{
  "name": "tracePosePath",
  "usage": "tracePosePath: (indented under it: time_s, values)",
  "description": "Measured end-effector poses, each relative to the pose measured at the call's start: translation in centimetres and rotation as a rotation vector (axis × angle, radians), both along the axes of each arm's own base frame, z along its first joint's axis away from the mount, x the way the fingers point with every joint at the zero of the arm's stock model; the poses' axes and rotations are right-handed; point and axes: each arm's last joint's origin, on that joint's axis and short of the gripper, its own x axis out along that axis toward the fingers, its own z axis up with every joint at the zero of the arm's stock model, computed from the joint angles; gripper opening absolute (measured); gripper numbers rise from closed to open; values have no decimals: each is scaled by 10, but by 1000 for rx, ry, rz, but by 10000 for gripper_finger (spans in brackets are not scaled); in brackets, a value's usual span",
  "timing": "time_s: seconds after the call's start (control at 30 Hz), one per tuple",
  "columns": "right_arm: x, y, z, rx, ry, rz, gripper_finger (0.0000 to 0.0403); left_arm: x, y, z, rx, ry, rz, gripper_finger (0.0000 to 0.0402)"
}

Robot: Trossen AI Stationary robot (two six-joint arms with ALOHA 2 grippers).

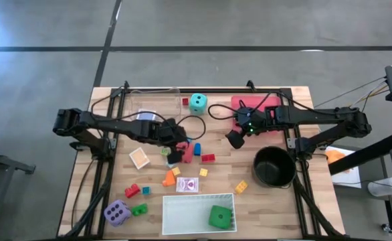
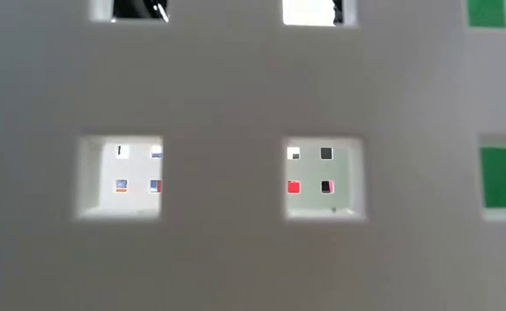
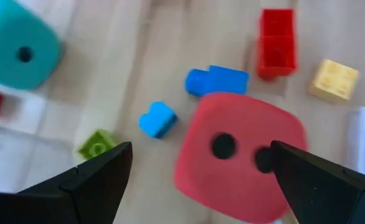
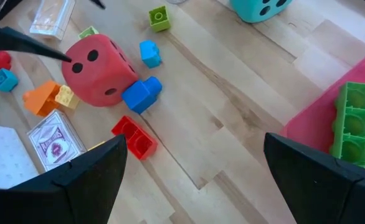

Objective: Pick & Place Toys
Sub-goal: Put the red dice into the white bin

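Note:
The red die (image 3: 238,155) rests on the wood table near its middle, also seen from the right wrist (image 4: 98,68). My left gripper (image 3: 201,174) hangs open just over it, slanting down, one finger on each side; I see no touch. My right gripper (image 1: 235,138) is open in the air by the pink tray (image 1: 249,106). The teal die (image 1: 197,102) sits at the far middle and the purple die (image 1: 116,213) at the near left. The green die (image 1: 220,217) lies in the white tray (image 1: 176,213). Small blocks (image 1: 209,158) and a card (image 1: 188,185) are scattered around.
A black pot (image 1: 274,166) stands at the right and a clear tray (image 1: 149,106) at the far left. A green block (image 4: 357,124) lies in the pink tray. Blue blocks (image 3: 217,81) and a red block (image 3: 277,42) lie close to the red die. The white tray's holed wall (image 2: 236,242) fills the low view.

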Motion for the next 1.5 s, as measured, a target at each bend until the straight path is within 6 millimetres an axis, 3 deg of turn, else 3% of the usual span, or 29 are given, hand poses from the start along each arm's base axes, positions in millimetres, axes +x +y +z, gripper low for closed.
tracePosePath:
  time_s: [0.37,0.53,0.87,1.17,1.3,1.5]
  values:
    - [0,0,0,1,-3,0,369,0,-39,1,138,-3,-218,375]
    - [0,0,0,9,-6,-11,369,2,-40,-3,141,0,-226,375]
    - [2,2,1,12,-23,-8,369,15,-47,-44,247,147,-286,375]
    - [2,4,1,10,-25,5,369,18,-46,-50,335,149,-308,371]
    - [2,4,1,9,-24,7,369,17,-45,-52,350,151,-330,338]
    - [2,4,1,0,-21,18,369,15,-45,-56,352,158,-333,229]
